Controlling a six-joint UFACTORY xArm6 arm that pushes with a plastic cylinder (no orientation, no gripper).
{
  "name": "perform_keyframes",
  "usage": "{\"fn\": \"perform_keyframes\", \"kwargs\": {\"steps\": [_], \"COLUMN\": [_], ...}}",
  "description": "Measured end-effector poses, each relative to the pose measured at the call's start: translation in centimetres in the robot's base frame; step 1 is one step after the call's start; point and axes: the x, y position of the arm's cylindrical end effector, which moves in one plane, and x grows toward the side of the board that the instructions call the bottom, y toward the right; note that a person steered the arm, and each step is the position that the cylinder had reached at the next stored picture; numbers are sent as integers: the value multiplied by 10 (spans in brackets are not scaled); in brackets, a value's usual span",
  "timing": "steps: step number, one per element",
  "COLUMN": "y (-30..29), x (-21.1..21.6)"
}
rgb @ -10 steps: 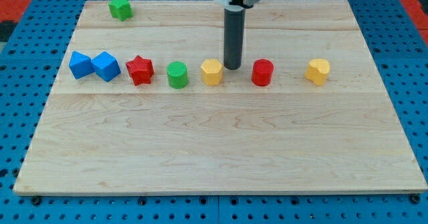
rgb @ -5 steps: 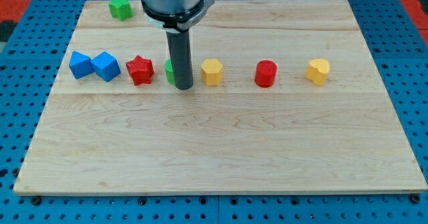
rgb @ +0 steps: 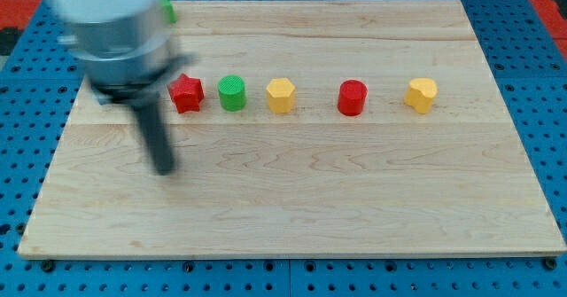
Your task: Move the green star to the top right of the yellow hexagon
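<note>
My tip (rgb: 164, 168) rests on the pale wooden desk (rgb: 292, 208), below and left of the red plastic star (rgb: 185, 93), touching no block. There are no fingers, only a rod. The green plastic star (rgb: 166, 9) peeks out at the top, largely hidden behind the blurred arm, well left of the yellow plastic hexagon (rgb: 280, 95).

Pale wooden board (rgb: 354, 199) on a blue perforated table (rgb: 554, 111), evenly lit.

Board (rgb: 354, 199) pale wood, smooth grain; green cylinder (rgb: 232, 94) ribbed matt plastic.
</note>
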Motion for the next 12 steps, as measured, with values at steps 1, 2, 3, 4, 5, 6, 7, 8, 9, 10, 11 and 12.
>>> {"fn": "perform_keyframes", "kwargs": {"steps": [1,2,3,4,5,6,7,8,9,10,11,12], "y": [-100,-101,-101,-91,-69,-63,12,125,125,168,204,205], "x": [-15,-33,-144,-243,-295,-313,-288,-250,-267,-272,-241,-222]}}
